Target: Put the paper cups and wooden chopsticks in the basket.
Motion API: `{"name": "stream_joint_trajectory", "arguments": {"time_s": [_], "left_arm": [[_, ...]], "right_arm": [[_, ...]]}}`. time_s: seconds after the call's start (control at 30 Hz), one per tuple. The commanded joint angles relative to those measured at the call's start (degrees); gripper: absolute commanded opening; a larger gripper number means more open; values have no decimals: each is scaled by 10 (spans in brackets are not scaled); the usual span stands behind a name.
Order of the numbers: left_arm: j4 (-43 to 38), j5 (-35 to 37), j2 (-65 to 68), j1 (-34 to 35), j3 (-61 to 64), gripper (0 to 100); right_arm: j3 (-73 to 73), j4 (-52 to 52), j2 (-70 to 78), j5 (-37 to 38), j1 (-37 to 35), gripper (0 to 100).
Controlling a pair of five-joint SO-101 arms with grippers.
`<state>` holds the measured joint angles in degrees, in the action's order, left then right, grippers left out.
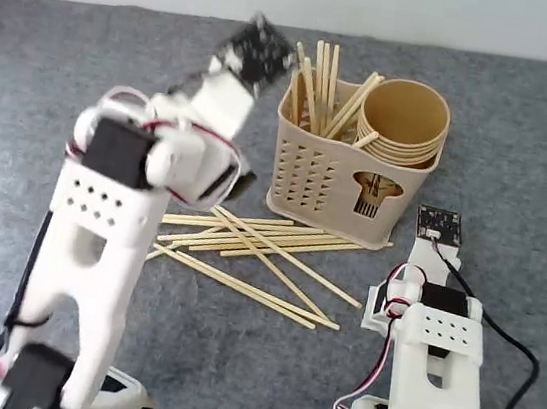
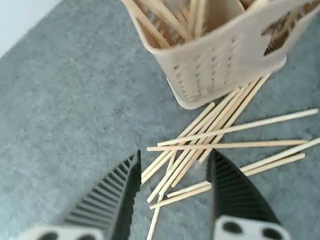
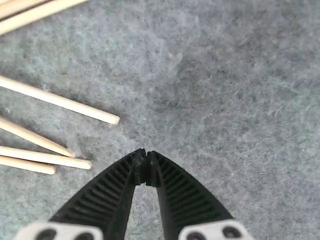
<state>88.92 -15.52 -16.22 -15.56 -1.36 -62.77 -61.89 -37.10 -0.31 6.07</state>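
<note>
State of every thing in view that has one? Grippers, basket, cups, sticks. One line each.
left gripper: open, empty, above the loose chopsticks.
right gripper: shut, empty, over bare mat.
basket: upright, partly filled.
paper cups: stacked, inside the basket.
chopsticks in basket: standing, leaning in the other compartment.
loose chopsticks: lying scattered on the mat in front of the basket.

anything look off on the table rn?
Yes. Loose chopsticks lie crisscrossed on the grey mat in front of the basket, several running up to its base, not inside it. The paper cups sit stacked in the basket. The left pincer is open above the pile; the right pincer is shut and empty.
</note>
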Motion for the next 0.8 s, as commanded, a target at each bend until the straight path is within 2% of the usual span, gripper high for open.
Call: {"name": "stream_joint_trajectory", "arguments": {"time_s": [0.0, 0.17, 0.3, 0.53, 0.77], "left_arm": [[-96, -39, -76, -20, 165, 209], [-198, -77, -142, -83, 349, 209], [-254, -91, -139, -131, 435, 209], [-273, -119, -4, -187, 437, 209], [-326, -165, 126, -190, 393, 212]], "right_arm": [[4, 8, -15, 6, 7, 11], [14, 8, -15, 6, 36, 11], [19, 8, -15, 6, 54, 10], [19, 8, -15, 6, 54, 10], [19, 8, -15, 6, 56, 10]]}}
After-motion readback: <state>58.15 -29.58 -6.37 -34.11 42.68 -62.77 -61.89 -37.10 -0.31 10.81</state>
